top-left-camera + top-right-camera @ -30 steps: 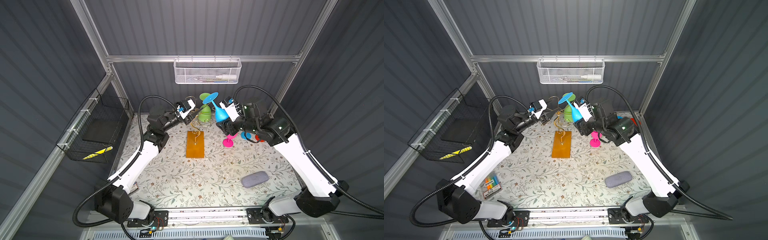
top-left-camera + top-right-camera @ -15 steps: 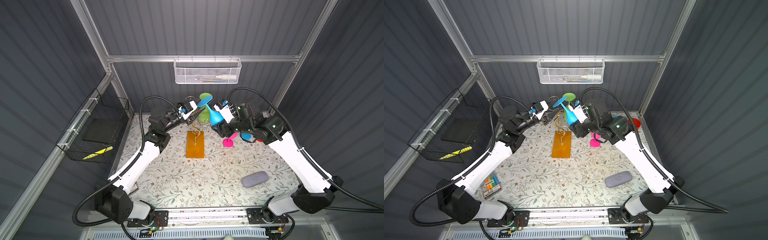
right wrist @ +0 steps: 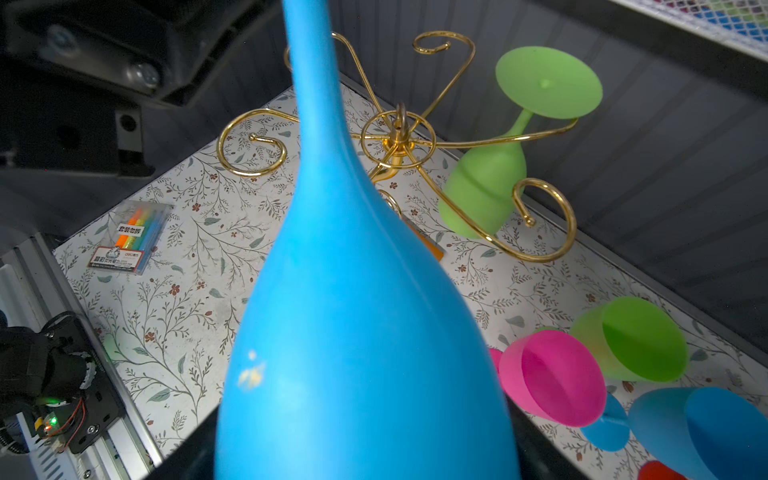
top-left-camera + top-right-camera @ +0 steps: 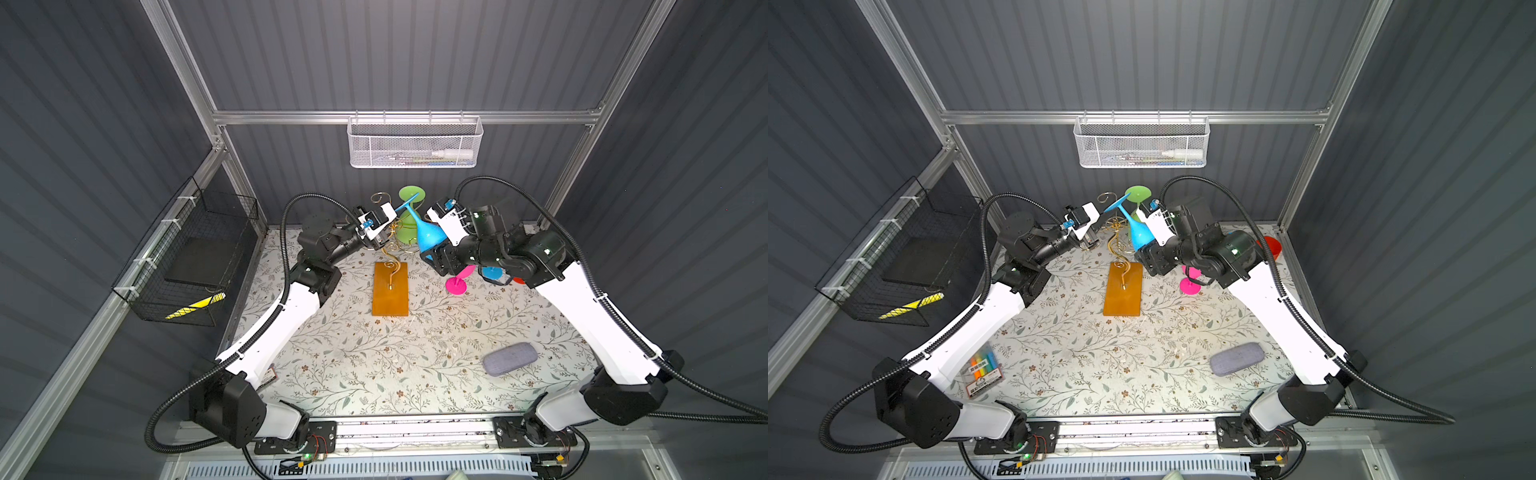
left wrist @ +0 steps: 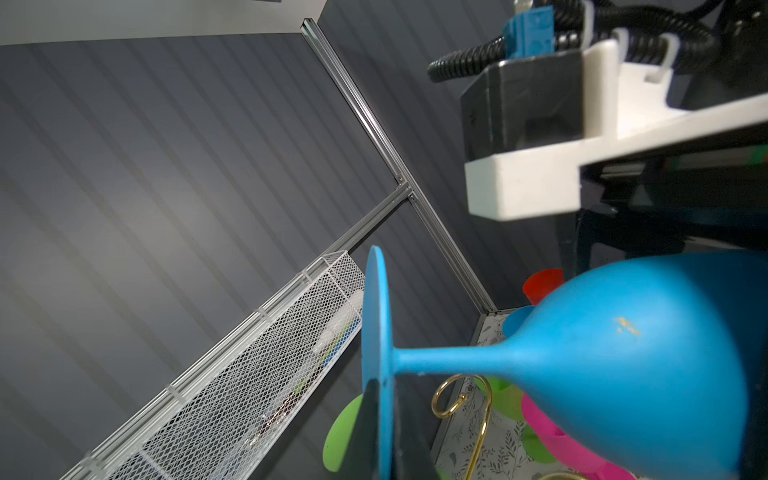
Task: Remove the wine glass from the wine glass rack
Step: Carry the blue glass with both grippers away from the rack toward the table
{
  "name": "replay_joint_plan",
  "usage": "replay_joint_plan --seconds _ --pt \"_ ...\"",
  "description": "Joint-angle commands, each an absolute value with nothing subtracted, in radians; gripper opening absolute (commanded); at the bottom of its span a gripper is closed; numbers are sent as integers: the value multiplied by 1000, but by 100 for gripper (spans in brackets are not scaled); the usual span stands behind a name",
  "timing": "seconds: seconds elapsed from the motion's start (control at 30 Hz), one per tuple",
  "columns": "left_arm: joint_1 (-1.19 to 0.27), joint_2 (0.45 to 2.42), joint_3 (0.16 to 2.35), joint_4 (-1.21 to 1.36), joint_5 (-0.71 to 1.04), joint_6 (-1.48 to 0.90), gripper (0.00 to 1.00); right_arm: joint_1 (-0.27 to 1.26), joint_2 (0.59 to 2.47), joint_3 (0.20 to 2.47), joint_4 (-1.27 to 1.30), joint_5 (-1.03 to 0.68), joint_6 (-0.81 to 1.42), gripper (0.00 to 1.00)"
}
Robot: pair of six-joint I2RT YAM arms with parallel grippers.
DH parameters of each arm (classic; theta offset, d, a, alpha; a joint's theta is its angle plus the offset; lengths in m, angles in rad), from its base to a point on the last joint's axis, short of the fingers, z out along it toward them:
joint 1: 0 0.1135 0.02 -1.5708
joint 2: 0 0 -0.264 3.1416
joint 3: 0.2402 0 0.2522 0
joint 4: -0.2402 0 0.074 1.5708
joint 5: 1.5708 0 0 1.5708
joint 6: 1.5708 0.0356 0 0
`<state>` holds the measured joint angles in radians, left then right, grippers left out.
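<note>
Nearest the robot's bases, on the floral table cover (image 4: 374, 374), a grey pouch (image 4: 510, 364) lies on the right & a pack of highlighters (image 4: 982, 370) on the left, just beside the left arm. Further in, mid-table, the wine glass rack (image 4: 390, 291) stands on its amber base, gold wavy stem rising w/ scroll arms spread at the top. Right of the base a pink wine glass (image 4: 457, 284) stands upright. The right wrist view shows a green cup (image 3: 640, 340) & a second blue glass (image 3: 706, 432) standing just beside it. Above these, the right gripper (image 4: 436, 257) has its jaws spread wide round the bowl of the blue wine glass (image 4: 426, 232), fingers against both sides of it. This glass is off the table, upside down & tilted, stem slanting up toward the left gripper (image 4: 394, 216). That gripper is pressed together on the edge of the glass's foot: in the left wrist view dark fingers (image 5: 368, 432) flank the thin blue disc. A gold scroll curls just beside the stem; can't tell if they touch. On the rack's far side a green wine glass (image 3: 484, 191) hangs foot-up from a scroll arm. On the back wall a white mesh basket (image 4: 415, 143) hangs from the rail. A black wire basket (image 4: 187, 257) hangs on the left wall.
</note>
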<state>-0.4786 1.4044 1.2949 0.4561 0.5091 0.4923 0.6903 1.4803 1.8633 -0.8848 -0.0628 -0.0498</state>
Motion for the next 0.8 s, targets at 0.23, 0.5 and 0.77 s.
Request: replay_joint_plan --seconds 0.23,0.5,0.77 --pt "-483 1369 1293 430 215 134 0 651 1289 1673 -656 -185 0 99" --pt "-482 1359 1258 377 142 -20 0 482 1045 1385 -365 -435 174 98" --pt "-482 1368 1264 385 191 -64 0 429 1025 1334 -312 -347 265 81"
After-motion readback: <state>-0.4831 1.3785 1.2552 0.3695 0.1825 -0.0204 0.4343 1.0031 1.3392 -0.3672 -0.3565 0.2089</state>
